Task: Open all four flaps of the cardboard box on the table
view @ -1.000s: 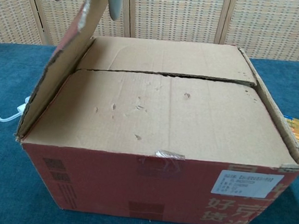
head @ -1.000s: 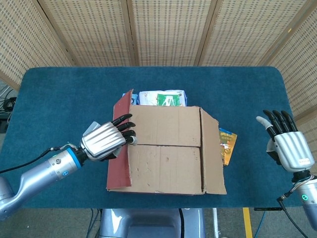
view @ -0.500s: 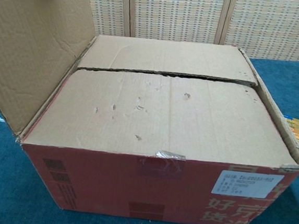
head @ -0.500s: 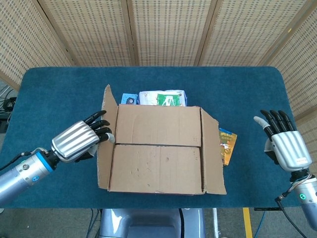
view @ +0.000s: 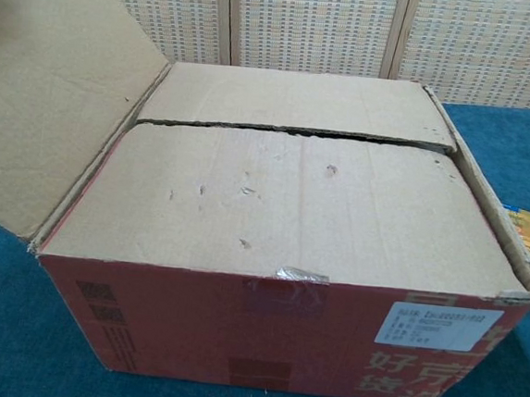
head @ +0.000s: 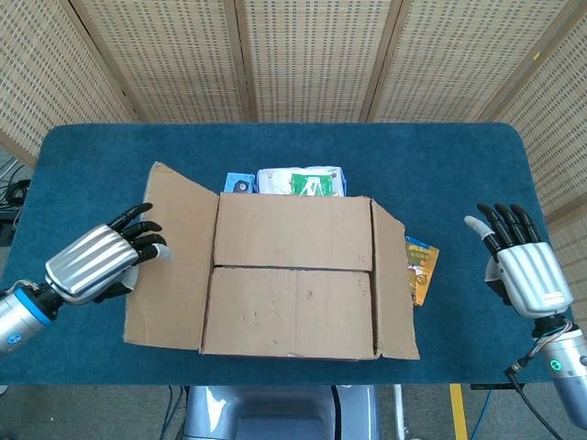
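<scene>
Swung outward since a second ago, the left flap (head: 170,257) of the cardboard box (head: 293,284) now lies open; left hand (head: 96,264) rests at its edge, fingers released, right hand (head: 521,261) open near the table's right edge.

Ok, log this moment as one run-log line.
cardboard box: left and right flaps folded out, other two down | left hand: fingers at left flap's outer edge, grip unclear | right hand: open, clear of box

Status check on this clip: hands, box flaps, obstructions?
Left hand on the opened left flap, right hand open, clear of cardboard box. Two flaps unopened. Nothing blocking.
</scene>
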Robot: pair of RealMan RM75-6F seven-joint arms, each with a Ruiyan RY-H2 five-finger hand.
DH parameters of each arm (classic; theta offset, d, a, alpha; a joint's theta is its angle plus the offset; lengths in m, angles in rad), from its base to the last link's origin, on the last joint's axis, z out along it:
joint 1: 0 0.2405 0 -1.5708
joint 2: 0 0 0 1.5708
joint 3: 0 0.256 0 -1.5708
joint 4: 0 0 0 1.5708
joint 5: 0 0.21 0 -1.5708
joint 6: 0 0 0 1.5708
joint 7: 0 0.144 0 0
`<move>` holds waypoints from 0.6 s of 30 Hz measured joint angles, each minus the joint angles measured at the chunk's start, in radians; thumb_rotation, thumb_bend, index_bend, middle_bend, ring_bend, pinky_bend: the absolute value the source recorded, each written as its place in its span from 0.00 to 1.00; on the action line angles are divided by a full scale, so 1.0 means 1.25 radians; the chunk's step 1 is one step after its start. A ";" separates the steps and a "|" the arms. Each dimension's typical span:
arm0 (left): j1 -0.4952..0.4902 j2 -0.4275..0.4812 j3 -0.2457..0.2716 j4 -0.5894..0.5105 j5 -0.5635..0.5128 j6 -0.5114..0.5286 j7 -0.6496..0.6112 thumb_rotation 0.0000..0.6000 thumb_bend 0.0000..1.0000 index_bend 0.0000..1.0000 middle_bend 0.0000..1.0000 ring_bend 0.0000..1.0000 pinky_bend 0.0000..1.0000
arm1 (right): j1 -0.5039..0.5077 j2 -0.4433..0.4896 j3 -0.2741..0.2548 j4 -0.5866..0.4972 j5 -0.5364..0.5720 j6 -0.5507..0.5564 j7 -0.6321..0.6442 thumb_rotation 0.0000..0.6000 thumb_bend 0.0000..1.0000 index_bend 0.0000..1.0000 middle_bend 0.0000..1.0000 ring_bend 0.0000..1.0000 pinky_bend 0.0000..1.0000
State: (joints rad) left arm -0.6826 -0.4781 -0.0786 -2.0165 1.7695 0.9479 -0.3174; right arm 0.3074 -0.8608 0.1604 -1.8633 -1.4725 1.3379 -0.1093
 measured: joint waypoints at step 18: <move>0.027 -0.159 -0.041 0.033 -0.161 0.032 0.167 0.86 0.16 0.10 0.02 0.00 0.00 | -0.009 -0.019 -0.010 0.011 -0.010 0.007 0.015 1.00 0.98 0.14 0.07 0.00 0.00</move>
State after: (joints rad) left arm -0.6489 -0.6769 -0.1294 -1.9753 1.5687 0.9878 -0.1088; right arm 0.2963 -0.8851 0.1475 -1.8495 -1.4848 1.3464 -0.0900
